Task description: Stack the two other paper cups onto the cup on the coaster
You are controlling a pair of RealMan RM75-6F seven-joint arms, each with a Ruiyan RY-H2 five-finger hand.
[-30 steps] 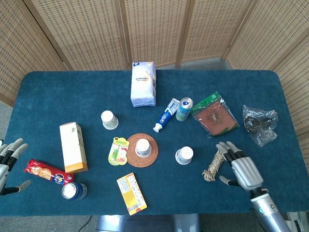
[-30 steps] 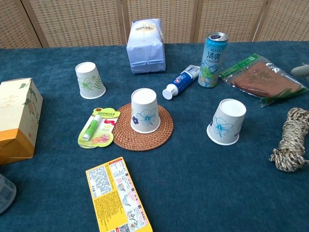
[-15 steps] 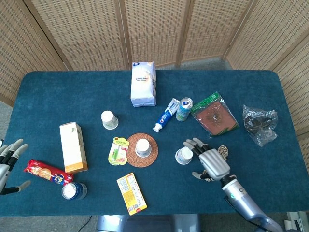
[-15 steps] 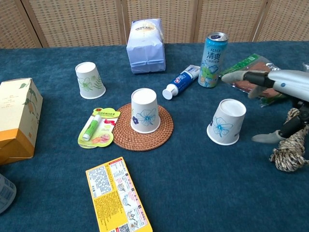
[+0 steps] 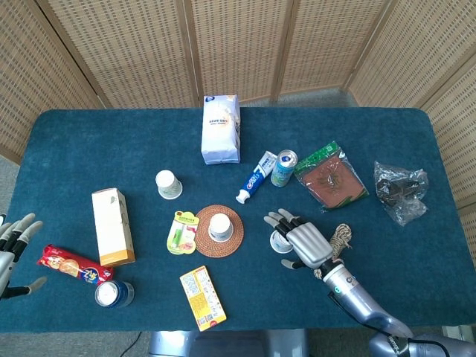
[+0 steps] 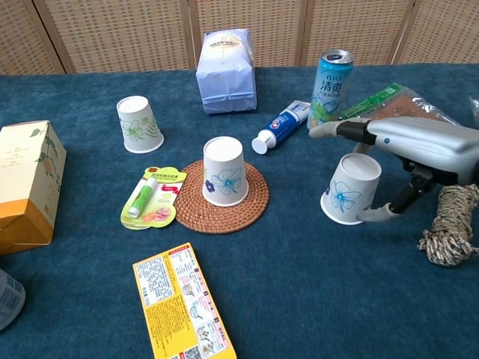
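An upside-down paper cup [image 5: 219,225] [image 6: 224,171] stands on the round woven coaster [image 5: 201,238] [image 6: 254,202]. A second upside-down cup [image 5: 168,184] [image 6: 138,124] sits to the far left of it. The third cup [image 5: 280,240] [image 6: 349,190] stands to the right of the coaster. My right hand [image 5: 305,246] [image 6: 423,149] reaches over this cup from the right, fingers [image 6: 340,129] stretched above its top and the thumb [image 6: 378,215] by its base, not closed on it. At the table's left edge my left hand [image 5: 13,253] lies spread and holds nothing.
A white bag [image 5: 221,128], toothpaste tube [image 5: 255,176], drink can [image 5: 283,167] and brown packet [image 5: 330,177] lie behind the cups. A rope coil [image 6: 449,224] lies under my right wrist. Carton [image 5: 111,227], lip balm pack [image 5: 179,232], yellow box [image 5: 202,297], biscuits [image 5: 73,265] and blue can [image 5: 113,294] occupy the left front.
My right hand has moved left from beside the rope to the right-hand cup, its fingers now over the cup's top. The cups and my left hand have not moved.
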